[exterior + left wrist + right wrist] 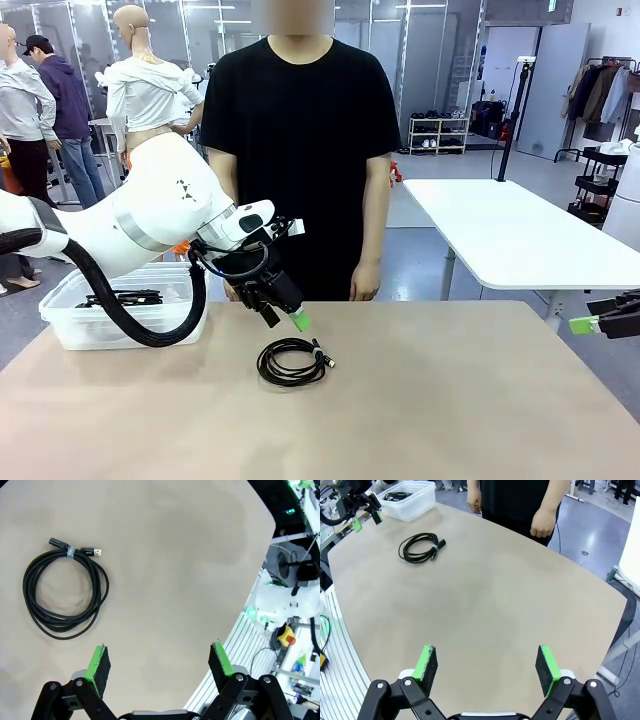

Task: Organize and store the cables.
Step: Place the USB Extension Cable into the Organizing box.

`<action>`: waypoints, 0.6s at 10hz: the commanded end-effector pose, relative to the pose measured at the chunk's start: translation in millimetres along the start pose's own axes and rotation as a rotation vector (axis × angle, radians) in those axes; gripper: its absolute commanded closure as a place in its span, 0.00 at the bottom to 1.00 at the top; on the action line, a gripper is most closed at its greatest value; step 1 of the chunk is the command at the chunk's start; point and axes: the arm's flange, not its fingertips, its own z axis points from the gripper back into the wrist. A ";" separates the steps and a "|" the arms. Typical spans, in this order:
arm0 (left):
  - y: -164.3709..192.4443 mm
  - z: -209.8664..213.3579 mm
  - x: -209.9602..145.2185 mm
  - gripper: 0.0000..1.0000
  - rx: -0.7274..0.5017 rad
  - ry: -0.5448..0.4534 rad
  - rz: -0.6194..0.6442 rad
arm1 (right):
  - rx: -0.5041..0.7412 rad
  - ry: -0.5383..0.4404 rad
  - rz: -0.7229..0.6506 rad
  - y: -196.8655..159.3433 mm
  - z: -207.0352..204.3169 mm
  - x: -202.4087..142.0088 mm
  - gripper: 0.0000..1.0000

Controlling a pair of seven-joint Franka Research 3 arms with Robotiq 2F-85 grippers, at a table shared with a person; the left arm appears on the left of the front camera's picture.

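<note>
one coiled cable (292,361) lies flat on the tan table (450,400), near the middle, its two plugs bound together at the coil's far right edge. just behind it hangs the left gripper (286,316), tilted down toward the table, jaws spread wide and holding nothing; in its wrist view the green pads (98,662) stand well apart above bare table, with the coil (64,589) off to the upper left, untouched. the right gripper (600,323) sits at the table's right edge, also spread and empty, pads (427,662) apart over bare table. at the far left corner stands a clear bin (75,310) with more black cables (125,297) inside. beyond the far edge a person in a black shirt (300,130) stands, hands (365,282) down at the sides.
</note>
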 end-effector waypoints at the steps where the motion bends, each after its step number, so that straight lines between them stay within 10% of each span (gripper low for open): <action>1: -1.8 2.7 -4.2 0.00 -0.003 0.012 -0.003 | 0.010 0.004 0.001 -0.9 1.6 -1.0 0.00; 6: -23.5 -40.9 77.5 0.00 0.255 0.094 0.124 | 0.010 0.004 0.001 -0.9 1.6 -1.0 0.00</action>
